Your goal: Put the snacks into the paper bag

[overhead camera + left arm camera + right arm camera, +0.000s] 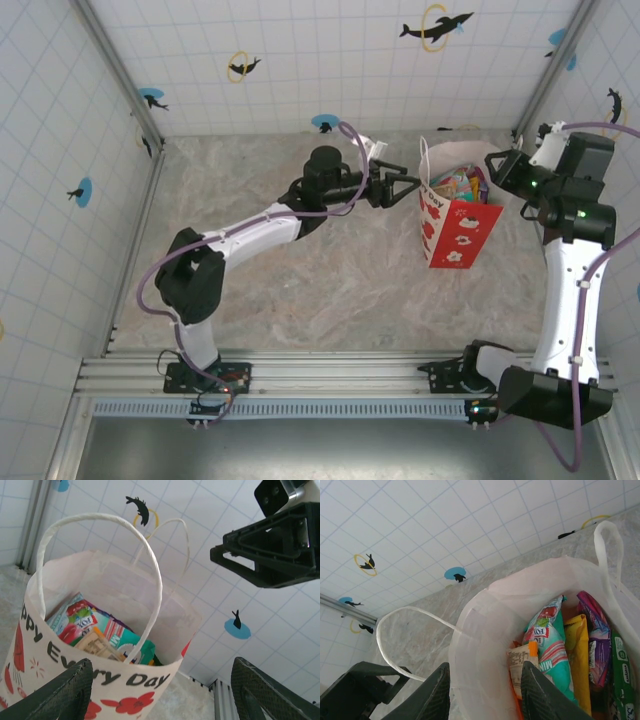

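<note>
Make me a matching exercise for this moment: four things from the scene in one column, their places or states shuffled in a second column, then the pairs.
Column one
1. left gripper
2. right gripper
3. teal packet
4. paper bag

Column two
A. standing upright on the table
B. open and empty, just outside the bag
C. inside the bag, against a yellow packet
D. above the right side of the bag

Pairs: 1-B, 2-D, 3-C, 4-A
</note>
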Controlling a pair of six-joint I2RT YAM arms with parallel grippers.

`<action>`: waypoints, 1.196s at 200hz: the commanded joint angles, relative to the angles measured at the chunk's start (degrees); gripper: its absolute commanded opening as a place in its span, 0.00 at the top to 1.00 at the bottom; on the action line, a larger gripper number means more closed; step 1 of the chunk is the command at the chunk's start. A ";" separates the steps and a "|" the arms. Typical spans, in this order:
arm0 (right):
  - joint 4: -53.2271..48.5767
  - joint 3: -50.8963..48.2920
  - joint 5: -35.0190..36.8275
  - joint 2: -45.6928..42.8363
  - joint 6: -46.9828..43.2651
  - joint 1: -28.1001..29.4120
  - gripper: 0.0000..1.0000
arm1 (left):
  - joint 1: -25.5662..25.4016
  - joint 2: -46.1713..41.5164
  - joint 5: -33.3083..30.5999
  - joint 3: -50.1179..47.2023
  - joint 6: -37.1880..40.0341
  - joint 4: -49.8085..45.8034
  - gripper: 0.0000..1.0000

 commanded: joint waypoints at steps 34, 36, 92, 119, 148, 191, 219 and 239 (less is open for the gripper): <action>2.69 -1.46 -1.74 -1.28 0.42 -0.17 0.60 | -1.52 4.51 1.12 5.44 -5.09 7.81 0.27; 2.74 -1.53 -1.80 -1.28 0.42 -0.18 0.60 | -1.56 4.66 1.10 5.69 -5.21 7.91 0.27; 2.73 -1.68 -1.32 -1.88 0.10 -0.14 0.60 | -2.45 10.33 -0.64 11.45 -7.47 11.16 0.36; 2.46 -0.69 -1.02 -1.64 -0.57 -0.16 0.59 | -2.47 12.04 -2.26 13.59 -7.85 11.59 0.51; 1.51 1.82 1.22 -1.38 -2.31 -0.80 0.55 | -2.53 11.99 -3.54 13.63 -6.93 12.34 0.85; 0.42 6.24 3.30 0.12 -4.16 -3.33 0.51 | -2.53 11.75 -3.42 13.45 -5.83 12.60 1.00; 1.61 6.88 7.28 -0.02 -5.21 -4.07 0.50 | -2.45 11.46 -2.58 13.45 -4.88 11.75 1.00; 1.56 6.76 9.75 0.67 -6.48 -4.18 0.50 | -2.47 10.88 -2.39 12.99 -4.09 11.38 1.00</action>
